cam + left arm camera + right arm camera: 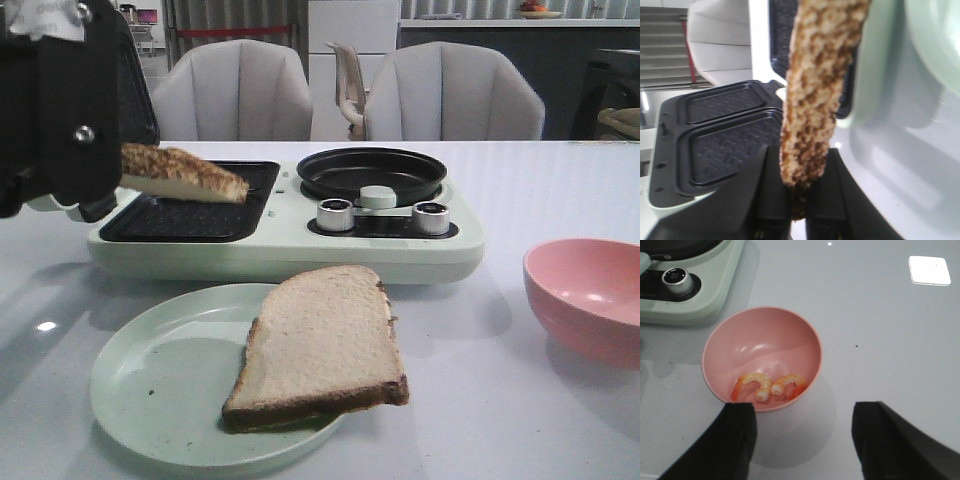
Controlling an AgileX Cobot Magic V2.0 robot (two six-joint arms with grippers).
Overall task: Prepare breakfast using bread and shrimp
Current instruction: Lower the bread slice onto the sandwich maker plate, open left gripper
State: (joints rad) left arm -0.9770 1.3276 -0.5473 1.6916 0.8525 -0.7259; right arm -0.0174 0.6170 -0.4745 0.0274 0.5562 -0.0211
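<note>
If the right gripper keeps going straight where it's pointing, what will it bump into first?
Probably the pink bowl. The right gripper is open and aimed down at the table, with the bowl and its two shrimp just ahead of its fingers. How high it hangs above the bowl is hard to judge.

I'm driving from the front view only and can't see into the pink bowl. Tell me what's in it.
Observer: Two shrimp lie at the bottom of the pink bowl.
Operator: Report the right gripper.
Observer: The right gripper is open and empty, close to that bowl.
Operator: Check the left grip.
Observer: The left gripper is shut on one end of the toasted slice.
</note>
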